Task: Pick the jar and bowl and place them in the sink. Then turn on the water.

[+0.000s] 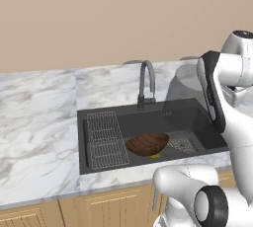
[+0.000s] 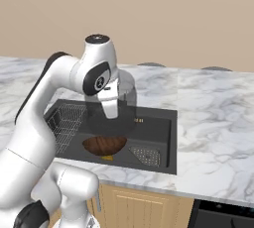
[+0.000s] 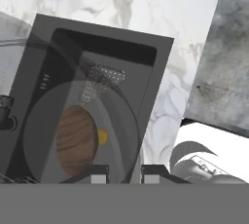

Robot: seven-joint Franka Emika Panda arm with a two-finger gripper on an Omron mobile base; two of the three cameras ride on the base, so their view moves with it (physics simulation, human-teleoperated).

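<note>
Marble counter surrounds the sink [image 1: 197, 117], where the pincer [image 3: 124, 173], clamped on the jar [image 2: 125, 90], hangs above the bowl [image 1: 147, 143].

**Bowl in the basin, jar in my claw above it**

The bowl [image 1: 147, 143] of dark striped wood sits upright on the floor of the black sink [image 1: 197, 122], near the middle, at about 3 o'clock from the wire rack. The jar [image 2: 130, 89], squat, translucent grey and cylindrical, hangs in the air above the basin, clamped in my claw [image 3: 124, 175]; through its grey body I see the bowl below. The curved grey faucet [image 1: 146, 83] stands at the sink's 12 o'clock rim.
</note>
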